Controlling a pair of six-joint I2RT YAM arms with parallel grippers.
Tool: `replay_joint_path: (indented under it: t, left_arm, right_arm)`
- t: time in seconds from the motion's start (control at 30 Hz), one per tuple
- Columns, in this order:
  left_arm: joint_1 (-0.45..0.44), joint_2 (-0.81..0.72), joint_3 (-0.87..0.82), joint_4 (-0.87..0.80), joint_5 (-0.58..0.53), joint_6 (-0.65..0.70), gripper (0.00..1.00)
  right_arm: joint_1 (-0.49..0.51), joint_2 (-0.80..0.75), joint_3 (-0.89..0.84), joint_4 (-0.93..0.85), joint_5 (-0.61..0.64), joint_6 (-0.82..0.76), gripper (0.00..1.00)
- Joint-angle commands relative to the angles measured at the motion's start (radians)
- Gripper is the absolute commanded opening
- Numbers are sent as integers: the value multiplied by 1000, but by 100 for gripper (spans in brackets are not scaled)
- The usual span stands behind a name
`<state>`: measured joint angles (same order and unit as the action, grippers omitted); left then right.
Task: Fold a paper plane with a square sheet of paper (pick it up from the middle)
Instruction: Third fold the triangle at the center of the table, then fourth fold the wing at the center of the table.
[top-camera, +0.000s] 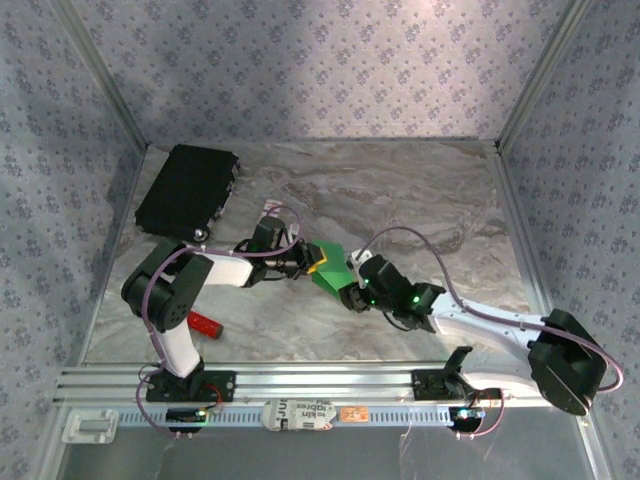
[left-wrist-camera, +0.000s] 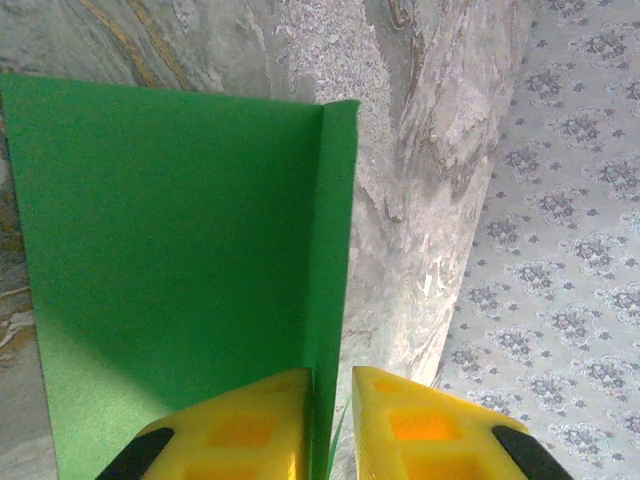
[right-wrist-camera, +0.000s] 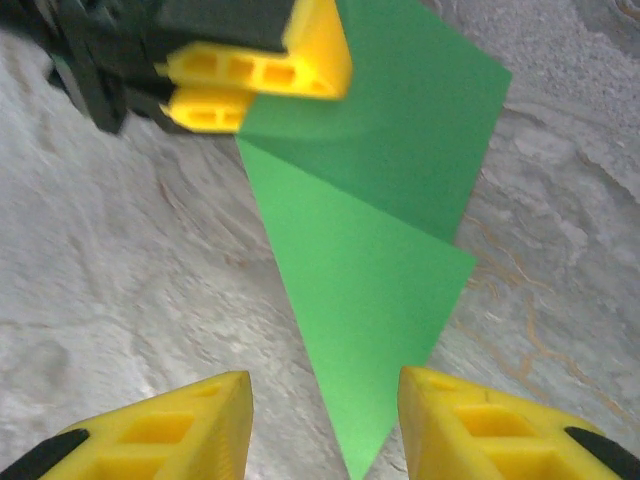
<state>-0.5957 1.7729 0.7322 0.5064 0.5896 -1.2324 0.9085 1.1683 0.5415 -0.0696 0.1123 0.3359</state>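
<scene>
A bright green, matte sheet of paper (top-camera: 328, 266), unmarked and creased sharply on the diagonal into a pointed shape, sat over the grey marbled table (top-camera: 420, 190), to the right of the black rectangular case (top-camera: 188, 188) and nearer the arms. The left gripper (left-wrist-camera: 335, 390), with blocky yellow plastic fingers, was slightly open around the sheet's upright folded edge. The right gripper (right-wrist-camera: 325, 390), further right of the case, was open, with the paper's pointed tip between its spread fingers. A white label (top-camera: 300, 413) on the metal rail, nearer than the case, carried print too small to read.
</scene>
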Motion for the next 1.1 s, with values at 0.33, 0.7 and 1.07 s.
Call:
replay_joint_path:
  t: [0.33,0.7,1.07]
  left_arm:
    - [2,-16,5,19,19,-4,16]
    - [3,-25,-3,19,16,-6,16]
    - [4,-24,-3,20,15,-4,16]
  right_arm:
    - [175,167,-51,250,351,-202,46]
    - [249,323,8,252,542,-182,45]
    - [231,336,6,211,504,-138,38]
